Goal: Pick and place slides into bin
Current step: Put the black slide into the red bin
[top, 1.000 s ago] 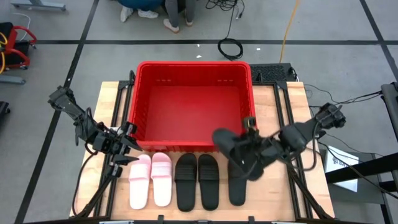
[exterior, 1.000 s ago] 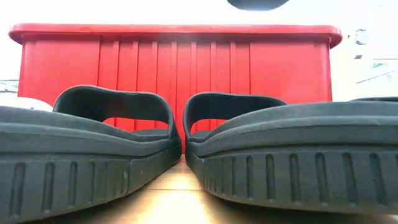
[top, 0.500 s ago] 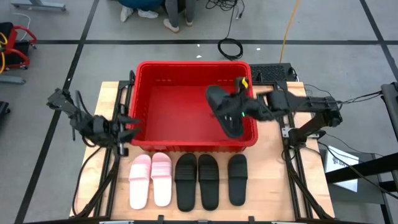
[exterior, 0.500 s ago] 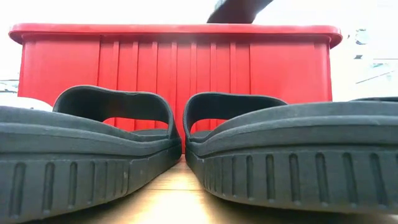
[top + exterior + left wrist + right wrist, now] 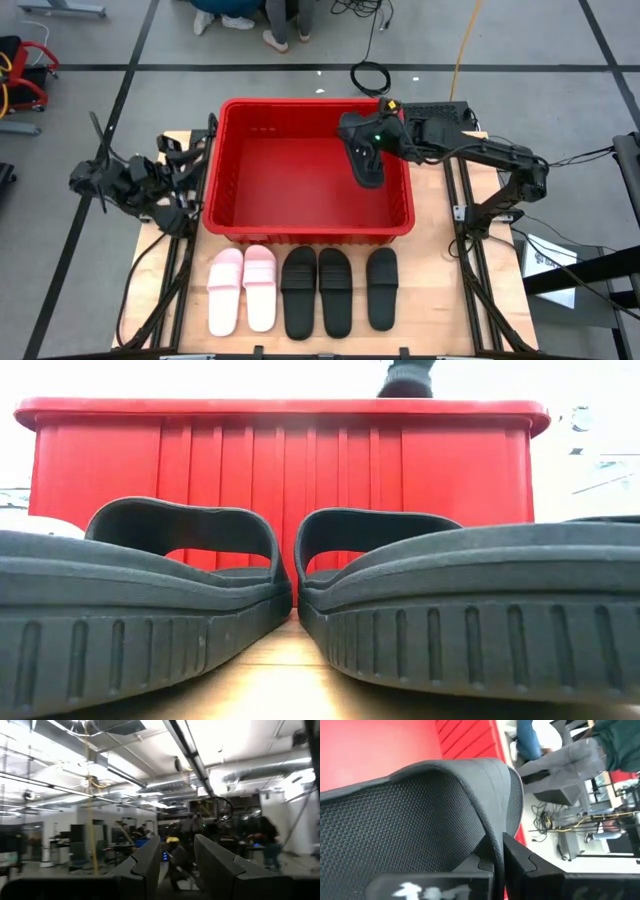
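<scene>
Right gripper (image 5: 362, 135) has its fingers clamped on a black slide (image 5: 366, 160), holding it over the right rear part of the red bin (image 5: 310, 232). Five slides sit in a row on the wooden surface (image 5: 435, 260) in front of the bin: two pink (image 5: 242, 288), three black (image 5: 338, 290). Left gripper (image 5: 180, 150) moves off the bin's left side, fingers (image 5: 150, 857) apart, empty.

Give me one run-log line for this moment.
right gripper: shut on black slide over red bin | left gripper: open, moving at left | table: five slides
</scene>
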